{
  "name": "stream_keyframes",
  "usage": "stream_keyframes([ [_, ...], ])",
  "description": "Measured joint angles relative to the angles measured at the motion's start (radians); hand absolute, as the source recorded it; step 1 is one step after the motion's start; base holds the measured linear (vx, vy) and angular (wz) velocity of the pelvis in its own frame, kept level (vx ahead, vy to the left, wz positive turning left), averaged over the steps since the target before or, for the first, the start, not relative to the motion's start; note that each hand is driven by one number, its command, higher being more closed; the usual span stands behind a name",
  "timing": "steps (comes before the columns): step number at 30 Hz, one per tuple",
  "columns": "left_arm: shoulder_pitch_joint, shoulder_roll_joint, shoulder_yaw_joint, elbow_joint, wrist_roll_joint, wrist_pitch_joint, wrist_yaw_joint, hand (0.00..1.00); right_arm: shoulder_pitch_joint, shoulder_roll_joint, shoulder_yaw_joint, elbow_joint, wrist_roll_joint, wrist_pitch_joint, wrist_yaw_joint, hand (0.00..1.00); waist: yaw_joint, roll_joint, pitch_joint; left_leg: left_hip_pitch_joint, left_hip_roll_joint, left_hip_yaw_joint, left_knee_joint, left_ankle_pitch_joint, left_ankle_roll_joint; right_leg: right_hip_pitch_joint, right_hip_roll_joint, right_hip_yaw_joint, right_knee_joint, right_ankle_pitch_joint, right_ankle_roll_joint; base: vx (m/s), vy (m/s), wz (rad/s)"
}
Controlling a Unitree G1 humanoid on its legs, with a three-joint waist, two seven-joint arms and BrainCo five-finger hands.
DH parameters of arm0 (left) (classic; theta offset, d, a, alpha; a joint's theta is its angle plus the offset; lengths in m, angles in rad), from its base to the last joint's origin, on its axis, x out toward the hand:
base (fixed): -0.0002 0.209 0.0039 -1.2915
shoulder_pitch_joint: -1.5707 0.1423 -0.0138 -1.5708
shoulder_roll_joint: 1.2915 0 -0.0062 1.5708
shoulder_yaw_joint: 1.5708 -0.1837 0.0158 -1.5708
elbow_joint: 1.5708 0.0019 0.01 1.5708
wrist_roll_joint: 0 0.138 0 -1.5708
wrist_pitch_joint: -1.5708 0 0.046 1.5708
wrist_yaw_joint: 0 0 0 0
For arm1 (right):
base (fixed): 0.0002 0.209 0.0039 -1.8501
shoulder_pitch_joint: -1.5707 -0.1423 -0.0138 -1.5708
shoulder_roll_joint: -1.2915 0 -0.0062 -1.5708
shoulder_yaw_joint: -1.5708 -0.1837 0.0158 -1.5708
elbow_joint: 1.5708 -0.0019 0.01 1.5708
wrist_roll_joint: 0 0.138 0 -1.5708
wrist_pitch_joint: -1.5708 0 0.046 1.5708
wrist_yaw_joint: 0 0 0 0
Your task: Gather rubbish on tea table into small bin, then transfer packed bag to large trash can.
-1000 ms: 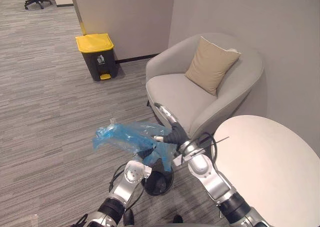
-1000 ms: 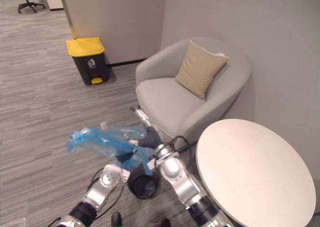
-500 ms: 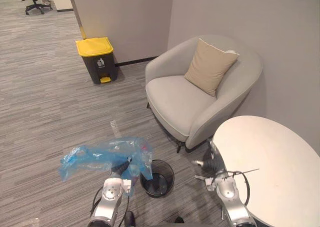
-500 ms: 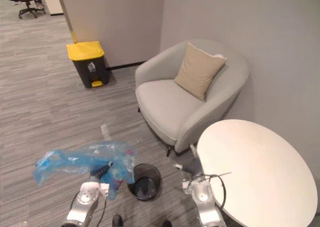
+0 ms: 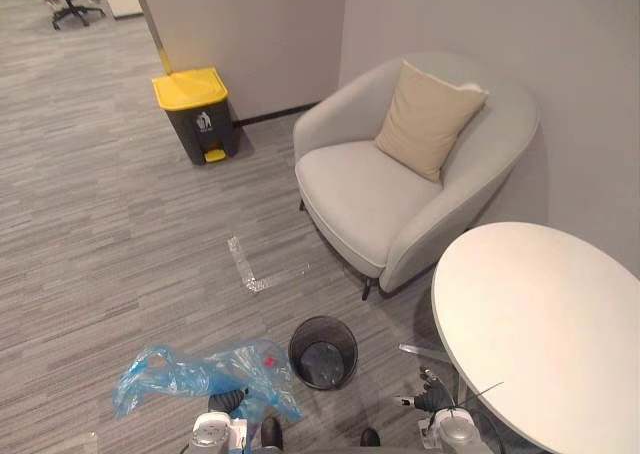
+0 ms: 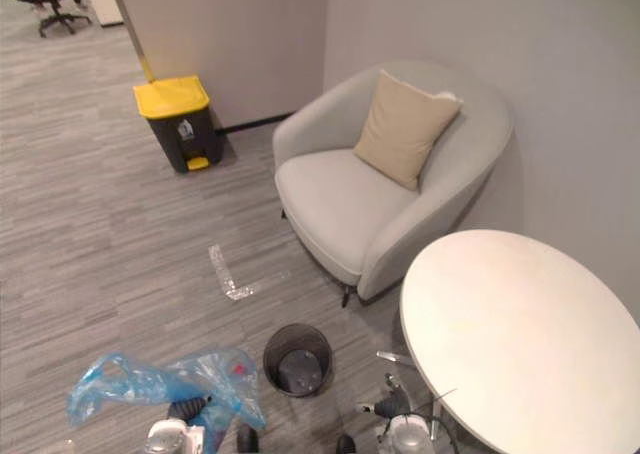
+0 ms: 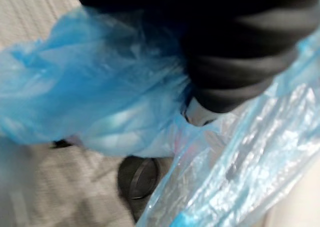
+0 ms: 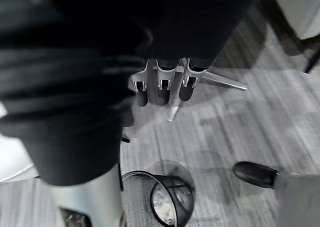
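A crumpled blue plastic bag [image 5: 200, 376] with rubbish inside hangs above the carpet, left of the small black mesh bin [image 5: 323, 351]. My left hand [image 5: 226, 403] is at its lower edge, and the plastic [image 7: 90, 92] bunches in where the hand [image 7: 200, 112] meets it. My right hand [image 5: 430, 402] hangs low by the round white tea table [image 5: 540, 324], its fingers [image 8: 161, 84] relaxed and holding nothing. The large dark trash can with a yellow lid [image 5: 195, 112] stands by the far wall.
A grey armchair [image 5: 400, 189] with a beige cushion [image 5: 428, 119] sits beyond the table. A clear tape mark [image 5: 250, 270] lies on the carpet between the small bin and the trash can. The table's metal base [image 8: 225, 81] is close to my right hand.
My right hand has moved away from the bag and dropped beside the table. The left hand has lowered the bag down and to the left of the small bin.
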Motion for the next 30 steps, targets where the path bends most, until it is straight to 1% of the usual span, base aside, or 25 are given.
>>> stream_keyframes([
  [2,-0.021,0.001,0.001,0.004,0.000,0.000,0.000,1.00,-0.025,0.002,-0.013,0.004,0.018,0.001,-0.010,0.00,0.002,-0.006,0.036,-0.013,-0.003,0.016,0.017,0.000,0.005,-0.034,-0.007,0.011,0.044,-0.006,0.008,-0.01,0.032,-0.19],
  [4,-0.056,0.002,0.000,0.009,-0.002,0.000,-0.001,1.00,-0.047,0.003,-0.014,0.003,0.020,0.003,-0.023,0.00,-0.002,-0.017,0.061,-0.077,-0.011,0.017,0.113,-0.035,0.027,-0.095,-0.029,0.011,0.132,-0.030,0.013,-0.06,0.037,0.01],
  [5,-0.058,0.002,0.000,0.009,-0.002,0.000,-0.001,1.00,-0.047,0.003,-0.014,0.003,0.020,0.003,-0.024,0.00,-0.002,-0.018,0.062,-0.081,-0.011,0.017,0.121,-0.038,0.029,-0.098,-0.031,0.010,0.138,-0.030,0.013,-0.07,0.047,0.17],
  [6,-0.082,0.001,-0.001,-0.002,-0.004,0.000,0.000,1.00,-0.041,0.004,-0.011,0.003,0.025,0.006,-0.028,0.00,-0.002,-0.016,0.073,-0.117,-0.012,0.010,0.208,-0.078,0.042,-0.106,-0.045,0.004,0.179,-0.037,0.024,-0.07,0.056,0.21],
  [7,-0.082,0.001,0.000,-0.022,-0.012,-0.001,0.000,1.00,-0.038,0.007,-0.009,0.001,0.026,0.006,-0.029,0.00,-0.002,-0.015,0.073,-0.132,-0.003,0.007,0.234,-0.089,0.053,-0.099,-0.050,0.004,0.187,-0.054,0.041,-0.08,0.054,0.33],
  [8,-0.084,0.000,0.003,-0.036,-0.020,-0.003,0.000,1.00,-0.040,0.012,-0.009,-0.003,0.027,0.006,-0.030,0.00,-0.001,-0.015,0.077,-0.148,-0.003,0.001,0.252,-0.093,0.059,-0.118,-0.059,0.006,0.274,-0.108,0.035,-0.10,0.023,0.52],
  [9,-0.084,0.001,0.004,-0.047,-0.021,-0.004,0.001,1.00,-0.028,0.025,-0.010,-0.006,0.028,0.007,-0.031,0.00,-0.001,-0.014,0.078,-0.166,-0.005,-0.029,0.285,-0.095,0.061,-0.134,-0.061,-0.001,0.449,-0.187,0.041,-0.08,-0.035,0.66],
  [10,-0.080,0.003,0.005,-0.058,-0.022,-0.003,0.002,1.00,-0.023,0.034,-0.008,-0.006,0.028,0.006,-0.031,0.00,0.006,-0.012,0.080,-0.185,-0.006,-0.048,0.305,-0.094,0.060,-0.121,-0.056,-0.006,0.525,-0.232,0.047,-0.11,-0.095,0.65],
  [11,-0.075,0.005,0.005,-0.069,-0.025,-0.002,0.003,1.00,-0.023,0.039,-0.008,-0.010,0.028,0.006,-0.031,0.00,0.016,-0.023,0.078,-0.202,-0.007,-0.052,0.324,-0.092,0.057,-0.096,-0.049,-0.006,0.526,-0.255,0.039,-0.10,-0.119,0.33],
  [12,-0.070,0.000,0.015,-0.083,-0.031,-0.003,0.003,1.00,-0.028,0.040,-0.008,-0.017,0.032,0.006,-0.032,0.00,0.036,-0.030,0.079,-0.225,-0.008,-0.053,0.333,-0.083,0.046,-0.069,-0.041,-0.005,0.446,-0.293,0.021,-0.24,-0.160,0.10],
  [13,-0.066,-0.013,0.029,-0.079,-0.039,-0.002,0.003,1.00,-0.046,0.031,-0.010,-0.030,0.039,0.004,-0.038,0.00,0.050,-0.012,0.088,-0.244,0.003,-0.058,0.323,-0.061,0.043,-0.059,-0.022,-0.008,0.376,-0.306,-0.018,-0.25,-0.117,0.04],
  [15,-0.060,-0.048,0.028,-0.079,-0.041,-0.002,0.003,1.00,-0.058,0.022,-0.017,-0.050,0.053,0.003,-0.055,0.00,0.056,0.041,0.098,-0.249,0.034,-0.071,0.270,-0.026,0.033,-0.056,0.019,-0.048,0.320,-0.258,-0.034,-0.25,-0.084,0.25],
  [16,-0.052,-0.064,0.016,-0.079,-0.041,-0.002,0.002,1.00,-0.054,0.023,-0.020,-0.061,0.057,0.000,-0.066,0.00,0.056,0.055,0.099,-0.245,0.047,-0.069,0.226,-0.023,0.027,-0.051,0.033,-0.077,0.302,-0.241,-0.043,-0.24,-0.102,0.61],
  [17,-0.048,-0.071,0.001,-0.079,-0.041,-0.002,0.002,1.00,-0.044,0.027,-0.020,-0.061,0.057,0.000,-0.069,0.00,0.057,0.060,0.099,-0.244,0.055,-0.065,0.193,-0.027,0.021,-0.052,0.041,-0.101,0.300,-0.232,-0.055,-0.25,-0.141,0.85],
  [18,-0.045,-0.076,-0.009,-0.079,-0.042,-0.001,0.002,1.00,-0.037,0.029,-0.021,-0.062,0.057,0.000,-0.071,0.00,0.055,0.066,0.103,-0.244,0.063,-0.056,0.168,-0.046,-0.002,-0.050,0.041,-0.140,0.290,-0.216,-0.067,-0.20,-0.099,0.77],
  [19,-0.049,-0.082,-0.010,-0.080,-0.042,-0.001,0.002,1.00,-0.033,0.030,-0.022,-0.062,0.057,0.001,-0.073,0.00,0.051,0.059,0.105,-0.245,0.068,-0.038,0.154,-0.056,-0.016,-0.051,0.033,-0.162,0.268,-0.203,-0.078,-0.21,-0.042,0.75],
  [20,-0.051,-0.089,-0.011,-0.080,-0.042,-0.001,0.002,1.00,-0.033,0.036,-0.034,-0.062,0.057,0.001,-0.076,0.00,0.054,0.044,0.113,-0.252,0.075,0.013,0.172,-0.050,-0.009,-0.045,0.015,-0.194,0.245,-0.179,-0.099,-0.14,0.010,0.61],
  [22,-0.052,-0.089,-0.020,-0.079,-0.042,-0.001,0.002,1.00,-0.030,0.047,-0.066,-0.065,0.057,0.001,-0.088,0.00,0.052,0.029,0.122,-0.264,0.067,0.034,0.342,-0.057,0.003,-0.047,-0.018,-0.233,0.243,-0.165,-0.097,-0.10,0.039,0.73],
  [23,-0.053,-0.090,-0.022,-0.079,-0.042,-0.001,0.001,1.00,-0.013,0.041,-0.076,-0.066,0.057,0.001,-0.093,0.00,0.048,0.026,0.123,-0.251,0.072,0.036,0.469,-0.130,0.025,-0.047,-0.041,-0.265,0.251,-0.161,-0.091,-0.12,0.095,0.82],
  [24,-0.055,-0.089,-0.022,-0.079,-0.041,-0.001,0.002,1.00,-0.007,0.042,-0.084,-0.066,0.057,0.001,-0.093,0.00,0.047,0.026,0.123,-0.243,0.079,0.037,0.510,-0.172,0.034,-0.047,-0.053,-0.283,0.253,-0.158,-0.086,-0.13,0.152,0.88],
  [25,-0.063,-0.087,-0.021,-0.079,-0.041,-0.001,0.002,1.00,0.008,0.045,-0.096,-0.059,0.057,0.001,-0.093,0.00,0.047,0.028,0.122,-0.224,0.100,0.041,0.556,-0.221,0.037,-0.047,-0.065,-0.305,0.249,-0.151,-0.074,-0.12,0.201,0.67],
  [26,-0.066,-0.085,-0.020,-0.078,-0.041,-0.001,0.003,1.00,0.013,0.047,-0.098,-0.055,0.057,0.002,-0.092,0.00,0.047,0.030,0.121,-0.196,0.114,0.046,0.553,-0.255,0.032,-0.046,-0.071,-0.314,0.241,-0.142,-0.055,-0.09,0.187,0.53],
  [27,-0.065,-0.084,-0.020,-0.074,-0.041,-0.001,0.003,1.00,0.013,0.044,-0.099,-0.053,0.057,0.002,-0.091,0.00,0.046,0.039,0.121,-0.177,0.111,0.043,0.513,-0.272,0.011,-0.042,-0.066,-0.317,0.232,-0.136,-0.038,-0.07,0.213,0.33],
  [28,-0.066,-0.070,-0.021,-0.058,-0.041,-0.001,0.003,1.00,0.007,0.049,-0.098,-0.038,0.057,0.003,-0.091,0.00,0.049,0.028,0.123,-0.165,0.092,0.044,0.471,-0.280,0.015,-0.040,-0.070,-0.307,0.217,-0.125,-0.019,-0.05,0.168,0.22],
  [30,-0.062,-0.031,-0.050,-0.043,-0.041,0.000,0.003,1.00,0.003,0.072,-0.096,-0.008,0.056,0.005,-0.085,0.00,0.049,0.004,0.109,-0.161,0.050,0.040,0.432,-0.271,0.029,-0.023,-0.086,-0.300,0.161,-0.099,0.010,-0.04,0.203,0.24],
])
